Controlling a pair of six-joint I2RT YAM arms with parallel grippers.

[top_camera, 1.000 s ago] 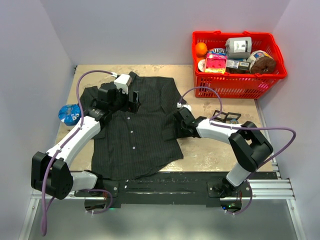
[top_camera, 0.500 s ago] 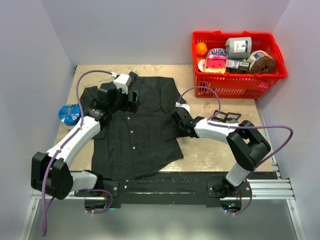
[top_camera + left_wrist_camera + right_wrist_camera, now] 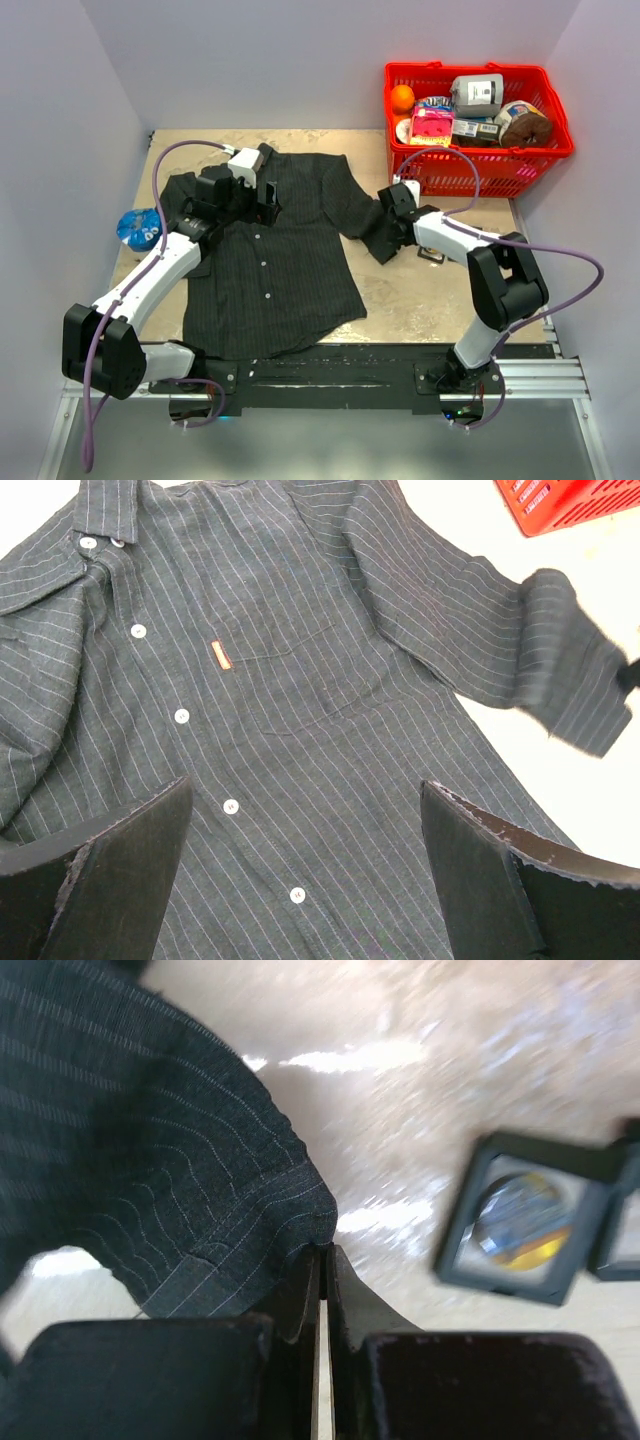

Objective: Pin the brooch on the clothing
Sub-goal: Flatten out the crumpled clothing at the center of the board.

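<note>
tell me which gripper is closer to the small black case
Right. The right gripper, shut on the shirt cuff, is beside the case; the left gripper hovers over the shirt front, farther off.

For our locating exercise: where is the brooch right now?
Right wrist view: the brooch sits in a black case on the table, right of the right end effector, which pinches the shirt cuff.

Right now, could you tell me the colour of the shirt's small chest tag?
The tag is orange-red, clearest in the left wrist view.
</note>
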